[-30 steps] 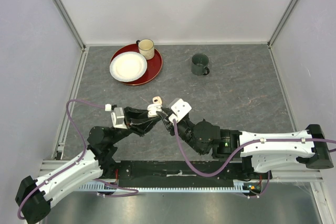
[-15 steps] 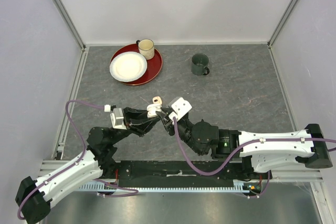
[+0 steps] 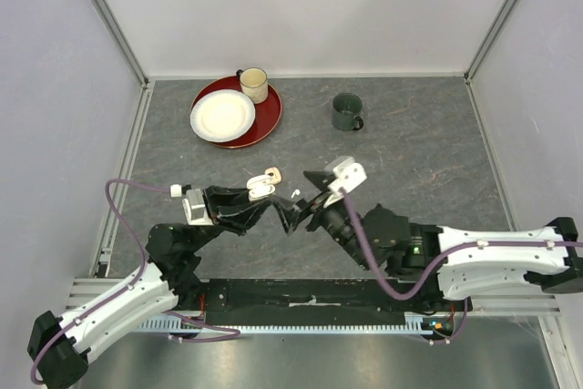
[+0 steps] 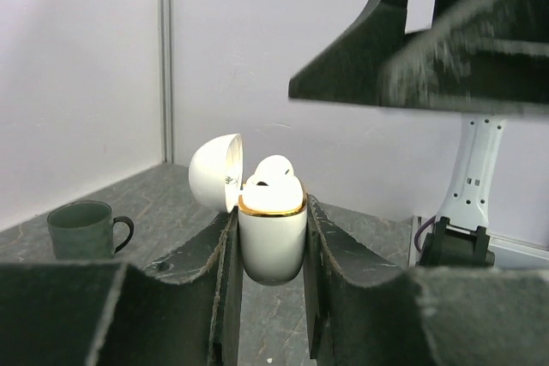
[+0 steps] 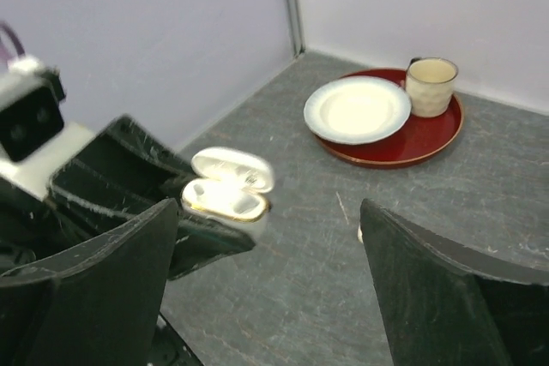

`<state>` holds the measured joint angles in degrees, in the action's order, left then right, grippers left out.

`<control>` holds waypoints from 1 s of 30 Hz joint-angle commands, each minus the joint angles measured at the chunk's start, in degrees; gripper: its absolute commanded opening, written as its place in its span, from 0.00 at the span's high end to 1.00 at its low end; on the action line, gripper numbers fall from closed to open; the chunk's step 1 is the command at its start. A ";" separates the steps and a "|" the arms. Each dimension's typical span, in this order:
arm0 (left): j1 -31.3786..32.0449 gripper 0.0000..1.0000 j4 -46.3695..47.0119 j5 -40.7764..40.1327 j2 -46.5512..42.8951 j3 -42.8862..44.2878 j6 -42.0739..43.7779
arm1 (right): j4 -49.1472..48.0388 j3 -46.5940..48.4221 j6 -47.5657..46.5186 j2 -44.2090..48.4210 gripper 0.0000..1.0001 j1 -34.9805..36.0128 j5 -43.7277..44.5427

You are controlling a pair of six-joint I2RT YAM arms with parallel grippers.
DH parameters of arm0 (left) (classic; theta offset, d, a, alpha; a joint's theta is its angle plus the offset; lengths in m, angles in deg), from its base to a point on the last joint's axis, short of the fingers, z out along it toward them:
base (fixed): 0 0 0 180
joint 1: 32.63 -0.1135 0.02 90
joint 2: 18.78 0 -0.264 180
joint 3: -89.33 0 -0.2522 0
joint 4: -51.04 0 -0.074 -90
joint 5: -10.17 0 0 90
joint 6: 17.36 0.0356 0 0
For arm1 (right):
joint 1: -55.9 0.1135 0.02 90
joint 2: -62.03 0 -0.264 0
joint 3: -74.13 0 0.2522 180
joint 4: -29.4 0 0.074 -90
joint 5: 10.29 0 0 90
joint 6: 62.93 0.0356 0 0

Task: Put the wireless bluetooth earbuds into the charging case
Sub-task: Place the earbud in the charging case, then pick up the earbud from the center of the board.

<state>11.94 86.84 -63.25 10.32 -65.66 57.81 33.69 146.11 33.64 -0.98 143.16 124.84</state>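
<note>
Step in hand (judgement): loading stage, with the case presented open and partly filled.

Left to right:
- Pinched upright in the left gripper [image 3: 261,198], with jaws pressed onto both sides of its lower body: charging case [image 4: 272,242]. Lid [image 4: 214,173] swung open.
- Seated in the mouth of the case, above the gold rim: rounded head of a white earbud [image 4: 274,173]. Possibly a second beside it; not separable.
- Just beyond the case, on the table [image 3: 419,152]: small pale peach item [image 3: 271,173]. Probably a peach case cover, but too small to confirm.
- Just right of the case: small white speck [image 3: 296,193]. Possibly another earbud; not resolvable.
- Near the case on its right: right gripper [image 3: 302,205], with jaws spread wide, nothing between them, pointed toward the case.

Next move (judgement): draw the right gripper back from the case, away to the right. Calls for a steady left hold. Possibly lid closure instead, if both wells are full; not decidable here.

Containers:
- Charging case: contents as noted above.
- Well beyond the case, to its left: red tray [image 3: 271,120] carrying a white plate [image 3: 222,116] and a cream mug [image 3: 253,85]. Nothing seen on the plate or in the mug.
- Well beyond the case, to its right: green mug [image 3: 347,111]. Interior dark, contents not determinable.
</note>
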 commanded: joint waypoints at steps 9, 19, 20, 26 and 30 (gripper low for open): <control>-0.19 0.98 -0.69 -1.20 -3.88 0.18 4.28 | 12.87 2.42 14.24 10.28 0.02 -11.14 12.62; -0.28 0.98 -2.45 1.61 -6.77 0.97 4.11 | 36.36 9.63 34.90 -2.72 0.02 -41.78 -24.83; -0.28 0.98 -3.23 1.61 -7.82 1.06 4.11 | 37.67 9.81 35.87 -4.13 0.02 -43.30 -27.52; -0.19 0.98 -9.38 1.27 -12.92 1.76 5.42 | 37.60 8.06 38.87 -11.35 0.02 -46.83 -35.37; -0.19 0.98 -13.25 -0.14 -17.05 1.85 6.65 | 37.51 6.65 43.69 -14.16 0.03 -46.83 -33.88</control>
<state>11.94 77.29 -62.75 -3.73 -65.62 60.85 70.76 153.52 71.34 -13.94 96.52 93.65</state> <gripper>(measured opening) 0.346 0.979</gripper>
